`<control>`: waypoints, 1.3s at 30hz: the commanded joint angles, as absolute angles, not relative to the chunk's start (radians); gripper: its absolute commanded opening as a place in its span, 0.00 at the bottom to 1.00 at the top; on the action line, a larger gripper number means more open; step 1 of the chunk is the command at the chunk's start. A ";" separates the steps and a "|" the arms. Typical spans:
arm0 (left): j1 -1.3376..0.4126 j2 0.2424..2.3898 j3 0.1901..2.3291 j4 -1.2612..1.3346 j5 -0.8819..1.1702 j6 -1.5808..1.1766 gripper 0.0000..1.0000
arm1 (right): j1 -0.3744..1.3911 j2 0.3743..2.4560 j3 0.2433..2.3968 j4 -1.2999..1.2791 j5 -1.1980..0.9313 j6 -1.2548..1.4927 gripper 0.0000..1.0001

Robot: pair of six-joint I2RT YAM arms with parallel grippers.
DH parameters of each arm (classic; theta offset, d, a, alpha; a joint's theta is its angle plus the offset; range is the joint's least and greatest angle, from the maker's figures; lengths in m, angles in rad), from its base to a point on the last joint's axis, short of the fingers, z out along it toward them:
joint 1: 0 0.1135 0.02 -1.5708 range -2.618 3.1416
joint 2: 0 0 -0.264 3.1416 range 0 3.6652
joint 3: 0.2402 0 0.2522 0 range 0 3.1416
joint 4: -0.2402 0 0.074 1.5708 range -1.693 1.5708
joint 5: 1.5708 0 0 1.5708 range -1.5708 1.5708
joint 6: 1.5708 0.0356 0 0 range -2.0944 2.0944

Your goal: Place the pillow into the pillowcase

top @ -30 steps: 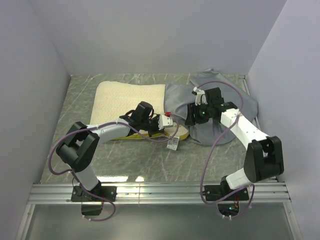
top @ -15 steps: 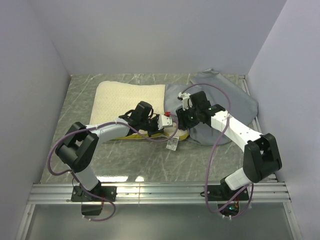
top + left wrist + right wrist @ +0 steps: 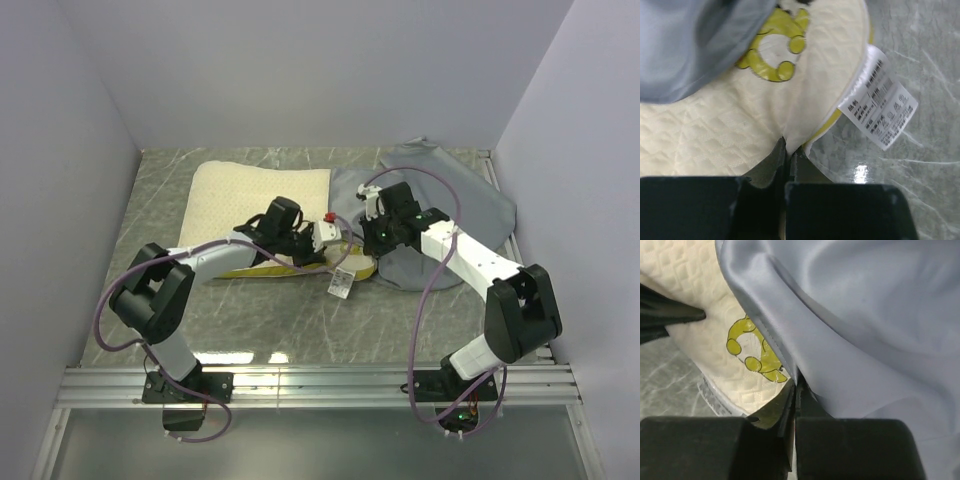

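Pillow [image 3: 260, 190] lies on the worktop [image 3: 300, 320], its right end just inside the pillowcase [image 3: 460, 205] mouth, insertion barely begun, left claw [image 3: 788, 150] pinching the pillow's near corner and right claw [image 3: 795, 385] nipping the pillowcase hem, which next wants drawing leftward over the pillow.

- Cream, dotted pillow [image 3: 258, 192] lies flat, with a yellow-green logo at its near right corner.
- Wrinkled blue-grey pillowcase [image 3: 455, 205] lies to its right, its edge overlapping that corner.
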State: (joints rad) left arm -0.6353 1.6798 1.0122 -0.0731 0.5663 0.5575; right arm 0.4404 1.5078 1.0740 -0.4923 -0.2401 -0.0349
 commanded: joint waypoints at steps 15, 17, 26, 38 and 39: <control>-0.508 1.766 1.245 -0.043 0.555 0.083 0.00 | 0.400 1.362 1.184 -0.703 -0.672 0.028 0.00; -0.520 1.756 1.244 -0.017 0.564 0.060 0.00 | 0.405 1.382 1.203 -0.696 -0.738 0.047 0.00; -0.630 1.620 1.102 0.110 0.693 -0.038 0.00 | 0.434 1.541 1.391 -0.673 -0.931 0.158 0.00; -0.489 1.554 1.045 0.253 0.764 -0.362 0.00 | 0.448 1.436 1.199 -0.704 -0.879 0.089 0.00; -0.506 1.562 1.040 0.268 0.768 -0.365 0.00 | 0.468 1.454 1.212 -0.697 -0.909 0.109 0.00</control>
State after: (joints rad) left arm -0.4648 1.5887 1.0405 0.1017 0.7391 -0.2646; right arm 0.4316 1.4700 1.2079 -0.7200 -0.8192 0.0765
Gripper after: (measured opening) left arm 0.035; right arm 0.008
